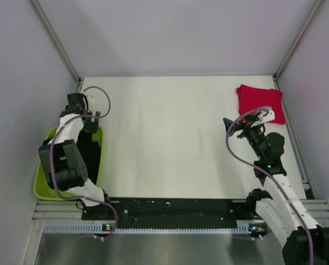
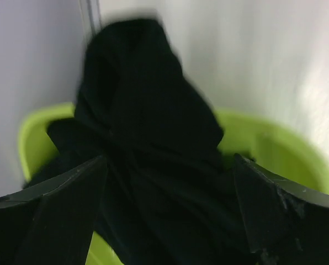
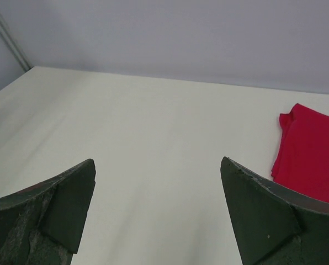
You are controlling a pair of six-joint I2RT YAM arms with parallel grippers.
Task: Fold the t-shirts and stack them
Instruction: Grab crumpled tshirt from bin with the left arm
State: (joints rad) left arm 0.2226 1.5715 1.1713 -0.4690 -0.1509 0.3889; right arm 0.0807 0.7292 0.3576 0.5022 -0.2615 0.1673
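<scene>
Soft, even light is coming from overhead, washing the white table pale and casting only faint shadows on it. The top view is looking slightly grainy. In the left wrist view the black shirt is smearing into blur, its folds barely reading, and the lime tray is glowing out of focus. In the right wrist view the red shirt is showing fairly sharp, while the right gripper is softening at the near edge

two t-shirts in all: one red t-shirt, folded, at the far right, and one black t-shirt, bunched, at the left. one lime-green tray. one table. two robot arms: one left arm and one right arm.
</scene>
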